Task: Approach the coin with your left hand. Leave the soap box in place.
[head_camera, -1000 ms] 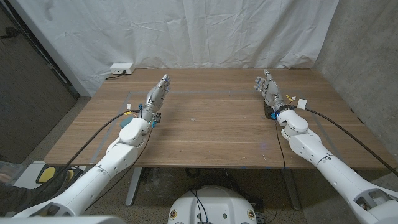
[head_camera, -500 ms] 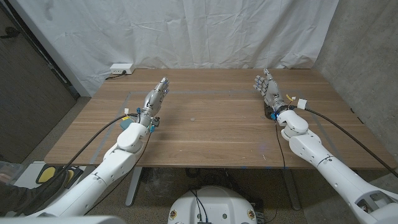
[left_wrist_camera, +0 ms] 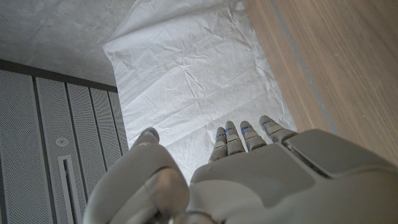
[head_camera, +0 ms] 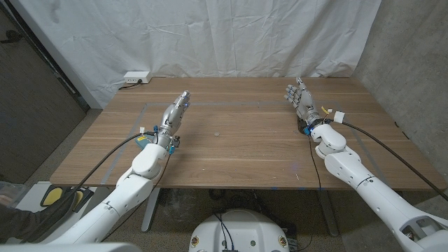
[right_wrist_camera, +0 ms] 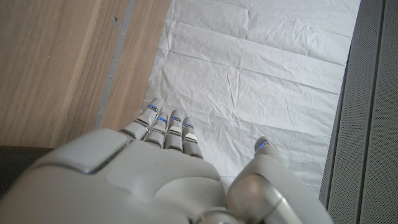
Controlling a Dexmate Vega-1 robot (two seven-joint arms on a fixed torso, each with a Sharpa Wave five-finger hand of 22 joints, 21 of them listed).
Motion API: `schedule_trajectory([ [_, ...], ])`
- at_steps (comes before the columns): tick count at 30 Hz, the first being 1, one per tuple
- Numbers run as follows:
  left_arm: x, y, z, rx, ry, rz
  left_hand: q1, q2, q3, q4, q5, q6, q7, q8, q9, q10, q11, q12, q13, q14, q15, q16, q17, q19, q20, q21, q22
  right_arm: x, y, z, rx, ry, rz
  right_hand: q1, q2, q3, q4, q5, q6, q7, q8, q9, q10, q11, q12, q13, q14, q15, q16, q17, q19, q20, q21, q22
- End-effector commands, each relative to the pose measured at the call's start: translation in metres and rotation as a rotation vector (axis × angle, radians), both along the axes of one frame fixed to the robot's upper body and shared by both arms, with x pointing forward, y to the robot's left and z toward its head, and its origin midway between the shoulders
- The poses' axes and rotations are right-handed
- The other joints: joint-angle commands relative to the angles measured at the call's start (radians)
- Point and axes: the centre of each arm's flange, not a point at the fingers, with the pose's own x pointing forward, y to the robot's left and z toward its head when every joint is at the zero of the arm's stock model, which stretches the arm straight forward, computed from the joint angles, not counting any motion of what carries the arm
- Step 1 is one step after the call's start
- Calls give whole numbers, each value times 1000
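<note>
Where the coin lies mid-desk, a tiny speck, the left hand is near, fingers straight, holding nothing. Right hand well apart at far right, fingers spread, empty. Wooden desk.

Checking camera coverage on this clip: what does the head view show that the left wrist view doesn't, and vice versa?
Head view: the right hand, fingers apart and holding nothing, the whole wooden table, and a white socket strip. Left wrist view: the left hand from behind, up close, fingers straight. Shared: left hand, wooden table, white backdrop.
</note>
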Motion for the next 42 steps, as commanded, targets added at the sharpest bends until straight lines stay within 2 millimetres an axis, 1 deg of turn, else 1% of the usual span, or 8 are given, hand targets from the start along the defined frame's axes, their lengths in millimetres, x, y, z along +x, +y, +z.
schedule_trajectory([
  [1, -6, 0, -5, 21, -26, 35, 14, 3, 4, -4, -1, 6, 4, 5, 6, 8, -1, 9, 5, 10, 1, 6, 5, 7, -60, -1, 5, 1, 4, 0, -4, 4, 4, 1, 8, -3, 0, 6, 9, 2, 4, 5, 9, 3, 4, 3, 6, -2, 1, 5, 8, 2, -3, 5],
  [10, -8, -3, -3, 22, -65, 65, 19, 5, 4, -7, -2, 7, 0, 2, 6, 10, -4, 7, 5, 13, -5, 4, 5, 16, -63, -2, 5, 4, 5, 0, -5, 9, 12, 2, 9, -5, -1, 6, 13, -1, 5, 5, 10, 1, 5, 3, 6, -2, 0, 5, 10, 3, -7, 6],
  [15, -11, -6, 3, 39, -98, 94, 23, 6, 4, -10, -2, 3, -3, -1, 6, 5, -9, 4, 5, 10, -8, 1, 5, 14, -63, -6, 5, 5, 4, 0, -1, 11, 14, 2, 9, -5, -1, 7, 14, 0, 5, 5, 11, 0, 5, 3, 7, -1, 0, 5, 11, 2, -9, 6],
  [20, -9, -10, 6, 37, -113, 75, 26, 6, 4, -11, -2, 8, -6, 0, 6, 8, -11, 4, 5, 12, -8, 1, 5, 14, -63, -7, 5, 6, 3, 0, 11, 5, 17, 2, 10, -6, -1, 7, 16, -1, 5, 5, 11, 0, 5, 3, 7, -1, 0, 5, 12, 3, -11, 6],
  [22, -9, -14, 8, 48, -125, 74, 27, 7, 4, -12, -2, 11, -8, 1, 6, 11, -12, 5, 5, 15, -9, 2, 5, 15, -64, -8, 5, 5, 1, 1, 41, -7, 22, 2, 10, -7, -1, 8, 24, -7, 8, 5, 12, -1, 5, 3, 12, -3, 2, 5, 16, 2, -11, 6],
  [31, -12, -21, 17, 80, -164, 89, 35, 8, 4, -17, -2, 29, -13, 5, 6, 28, -16, 8, 5, 28, -16, 4, 5, 20, -68, -11, 6, 4, -2, 3, 48, -15, 9, 5, 13, -7, -3, 9, 33, -8, 10, 5, 20, -3, 8, 3, 20, -6, 4, 5, 24, 0, -14, 6],
  [36, -13, -27, 17, 87, -180, 83, 40, 9, 4, -20, -1, 33, -12, 5, 6, 33, -20, 9, 5, 32, -17, 4, 5, 22, -71, -12, 5, 5, 0, 2, 53, -14, 11, 6, 14, -7, -3, 9, 36, -9, 10, 5, 22, -1, 8, 3, 20, -5, 3, 5, 25, 0, -16, 6],
  [42, -17, -31, 18, 124, -188, 129, 47, 10, 5, -24, 0, 40, -12, 6, 6, 42, -21, 10, 5, 39, -18, 5, 4, 25, -72, -14, 5, 6, 2, 3, 51, -13, 11, 7, 15, -7, -4, 10, 38, -9, 10, 5, 23, -2, 9, 3, 21, -5, 3, 5, 26, -1, -19, 6],
])
